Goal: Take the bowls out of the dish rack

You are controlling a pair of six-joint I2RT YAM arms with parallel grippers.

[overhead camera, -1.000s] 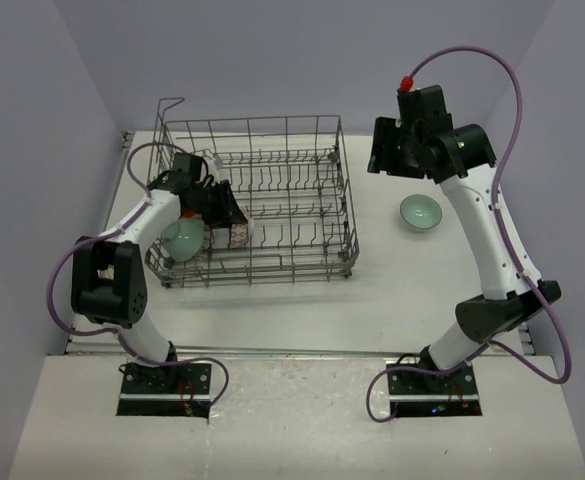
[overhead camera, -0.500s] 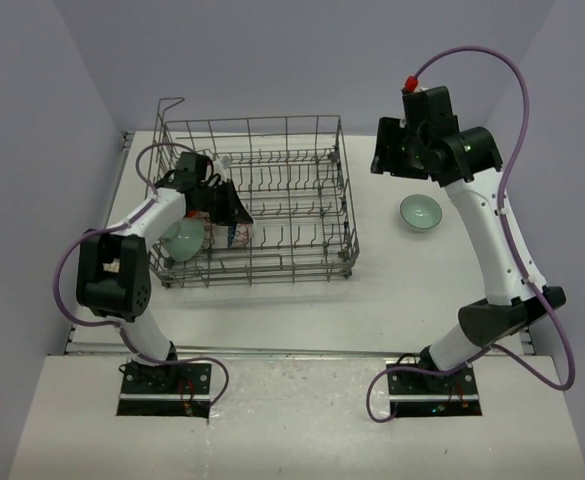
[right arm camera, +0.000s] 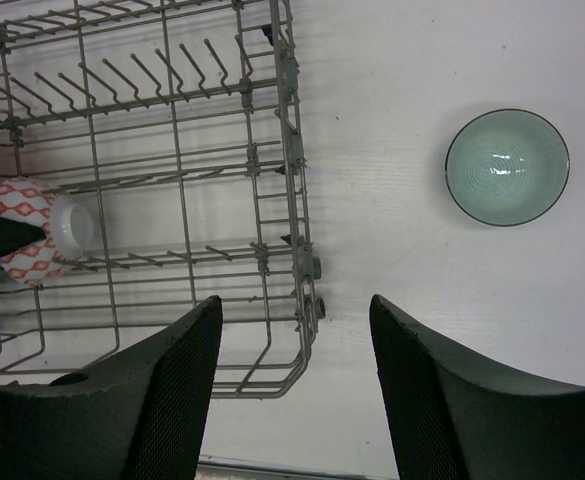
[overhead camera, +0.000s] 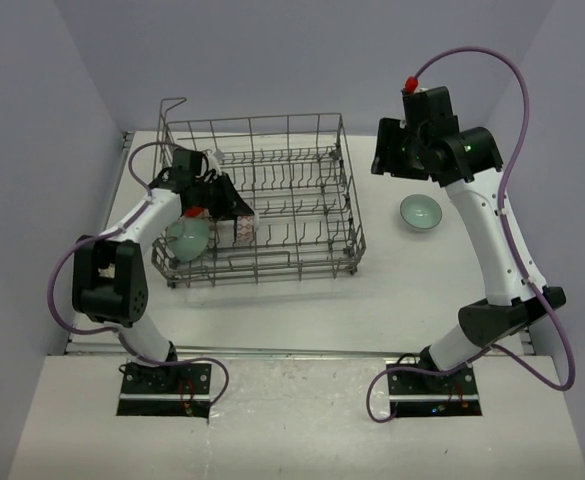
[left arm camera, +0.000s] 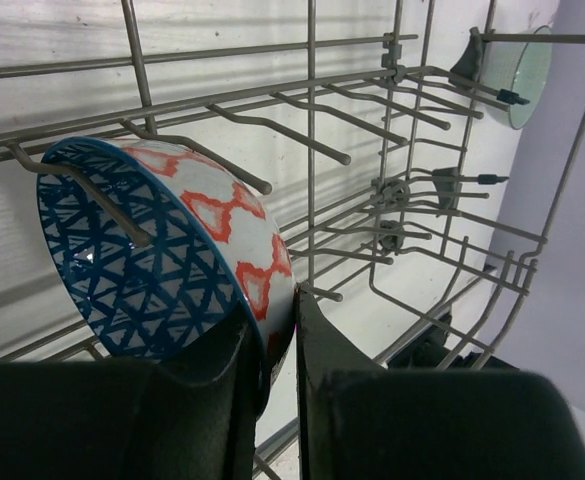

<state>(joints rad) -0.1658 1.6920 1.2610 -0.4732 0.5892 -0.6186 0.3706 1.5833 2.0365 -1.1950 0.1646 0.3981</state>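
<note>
The grey wire dish rack (overhead camera: 272, 205) stands on the white table. My left gripper (overhead camera: 230, 208) reaches into its left part and is shut on the rim of the whitish bowl with a red pattern (overhead camera: 242, 229). In the left wrist view this bowl (left arm camera: 172, 250) has a blue triangle pattern inside, and my gripper (left arm camera: 280, 318) pinches its edge. A mint-green bowl (overhead camera: 187, 238) lies in the rack's left end. A second mint-green bowl (overhead camera: 421, 212) sits on the table right of the rack and also shows in the right wrist view (right arm camera: 507, 166). My right gripper (overhead camera: 387, 150) is open and empty, high above the table. The orange and blue bowls are out of view.
The right wrist view shows the rack's right end (right arm camera: 292, 150) with its upright tines, the patterned bowl (right arm camera: 32, 232) among them and white table (right arm camera: 422, 330) between the rack and the mint bowl. Pale walls close in the table at the back and sides.
My left gripper has shifted slightly with the patterned bowl in it, and the rack has been nudged a little to the right. The right arm moved slightly, then held still.
</note>
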